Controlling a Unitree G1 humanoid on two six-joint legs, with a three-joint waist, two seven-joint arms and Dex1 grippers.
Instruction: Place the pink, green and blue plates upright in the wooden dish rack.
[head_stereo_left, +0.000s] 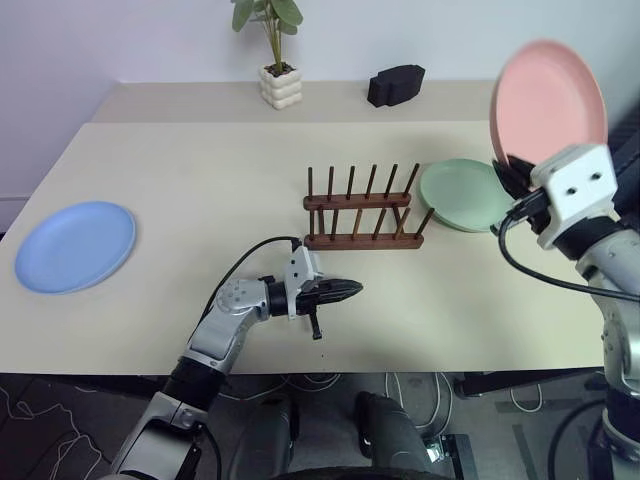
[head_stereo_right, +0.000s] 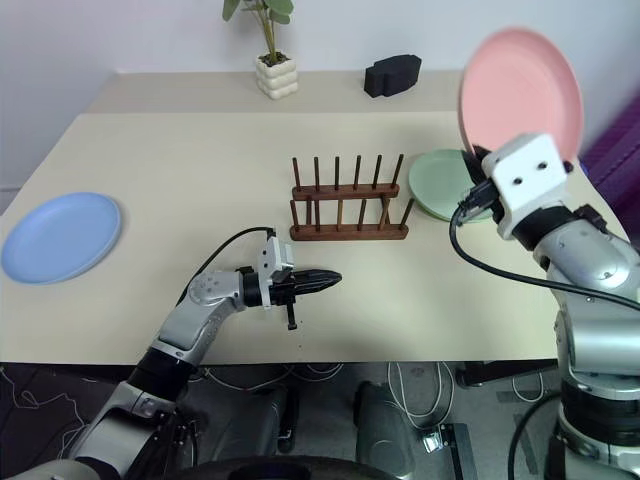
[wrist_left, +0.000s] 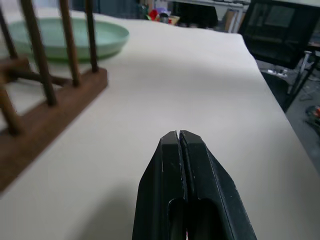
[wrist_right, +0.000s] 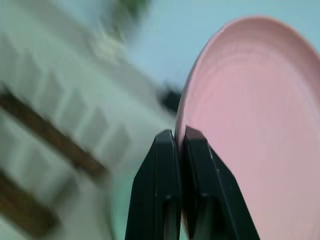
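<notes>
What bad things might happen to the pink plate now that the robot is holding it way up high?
The right gripper pinches the pink plate only at its bottom rim, so it might slip and fall. Below it lies the green plate, which a fall could hit. The wooden dish rack has narrow gaps between thin pegs, so the plate might knock a peg instead of sliding in.

You've round pink plate (head_stereo_left: 548, 100) upright, off table; round green plate (head_stereo_left: 462, 194) flat beside empty dark wooden peg rack (head_stereo_left: 362, 209); round blue plate (head_stereo_left: 75, 246) flat, far left.
</notes>
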